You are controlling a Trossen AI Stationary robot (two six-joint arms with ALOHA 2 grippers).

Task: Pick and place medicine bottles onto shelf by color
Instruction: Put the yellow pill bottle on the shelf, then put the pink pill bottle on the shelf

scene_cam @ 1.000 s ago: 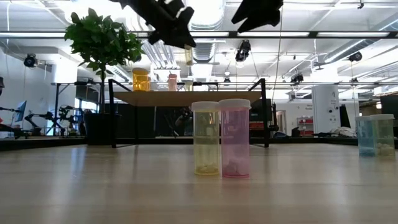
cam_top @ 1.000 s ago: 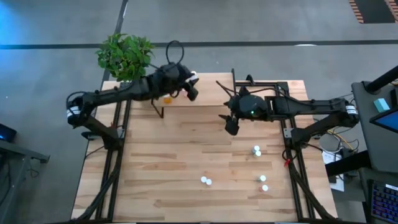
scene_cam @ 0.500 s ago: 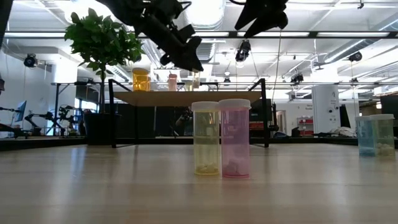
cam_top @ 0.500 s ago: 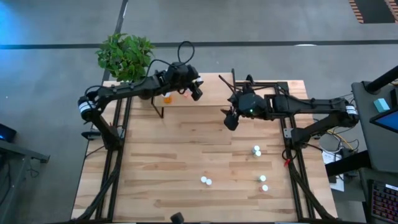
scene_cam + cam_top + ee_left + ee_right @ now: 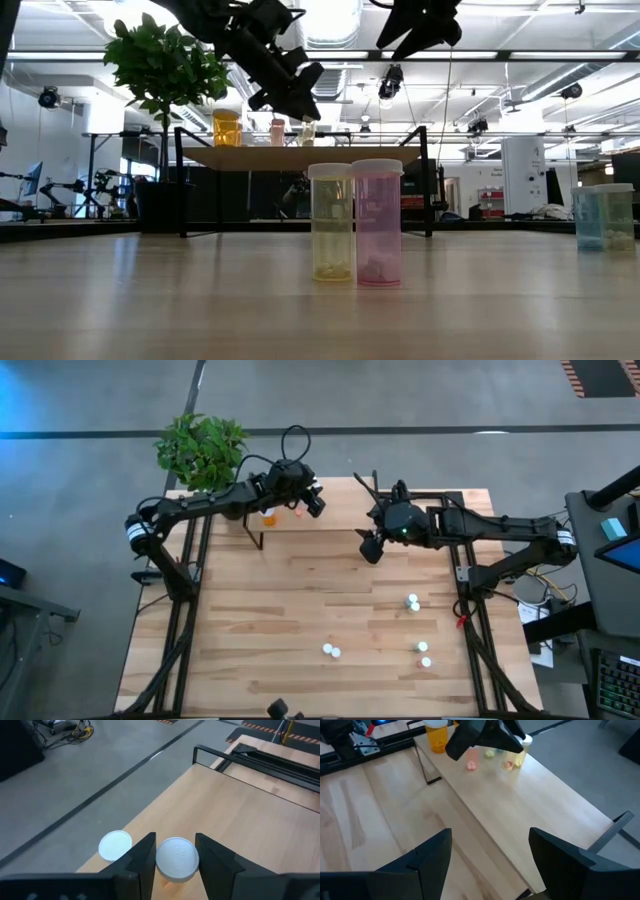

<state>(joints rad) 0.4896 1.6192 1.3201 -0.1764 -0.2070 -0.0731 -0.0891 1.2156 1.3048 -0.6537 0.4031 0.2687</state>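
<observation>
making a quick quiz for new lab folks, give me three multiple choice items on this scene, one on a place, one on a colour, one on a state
1. Where is the left pincer?
A. over the shelf
B. beside the plant
C. at the table's near edge

2. What colour is the bottle right of the yellow bottle in the low view?
A. teal
B. orange
C. pink

3. How is the right pincer?
A. shut on a cap
B. open, holding nothing
C. shut on a bottle

Answers:
1 A, the high view shows it above the raised board.
2 C, the pink bottle stands against the yellow one.
3 B, its wrist view shows spread fingers with only bare wood between.
</observation>
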